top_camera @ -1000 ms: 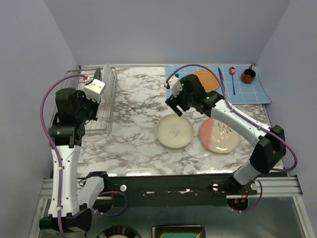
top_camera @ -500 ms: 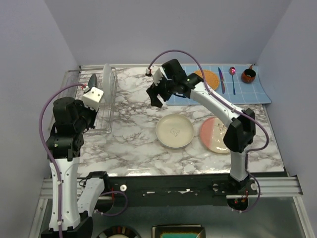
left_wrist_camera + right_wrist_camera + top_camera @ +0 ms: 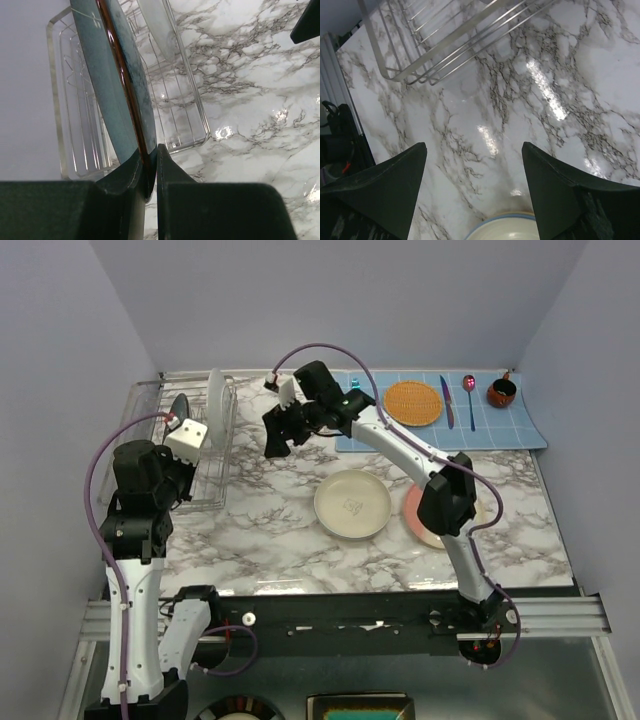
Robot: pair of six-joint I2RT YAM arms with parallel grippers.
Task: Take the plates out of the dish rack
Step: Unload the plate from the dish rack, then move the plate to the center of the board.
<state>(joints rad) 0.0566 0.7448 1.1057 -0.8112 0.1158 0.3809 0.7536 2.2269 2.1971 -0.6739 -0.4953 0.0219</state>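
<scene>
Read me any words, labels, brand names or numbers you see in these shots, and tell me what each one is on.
None can be read.
The cream plate has a small dark mark at its centre, too small to tell whether it is lettering.

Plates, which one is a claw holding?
The round teal ceramic plate with a red rim: only it is pinched in the left claw.

left pincer (image 3: 181, 420) clamps dark plate (image 3: 179, 405) over dish rack (image 3: 214, 496) | right pincer (image 3: 277, 433) spread
</scene>
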